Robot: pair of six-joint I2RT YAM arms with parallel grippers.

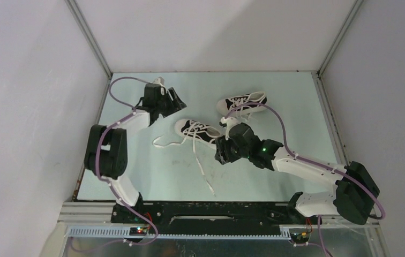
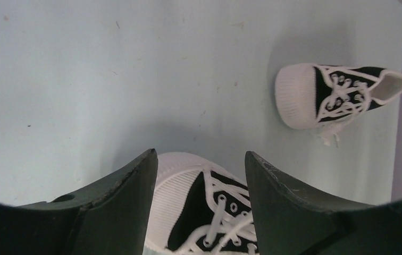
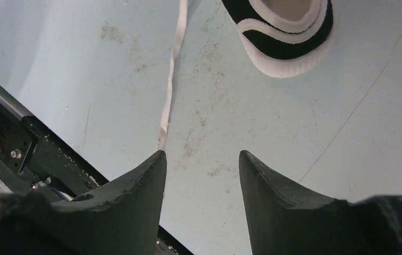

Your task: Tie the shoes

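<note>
Hovering over table (image 1: 136,176), left gripper (image 2: 201,159) spread wide, empty. Toe cap of near shoe (image 2: 188,212) shows between its fingers, contact not visible. Right gripper (image 3: 201,156) spread too, empty, above bare table just beside same shoe's heel. Grippers: two. Shoe count two: near shoe plus far shoe (image 1: 241,101) toward back right, both upright, apart. Near shoe untied: one lace (image 1: 203,166) trails toward arm bases, second runs left.

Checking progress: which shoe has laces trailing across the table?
The nearer shoe; its laces run over the table, while the farther shoe's lie bunched close.
</note>
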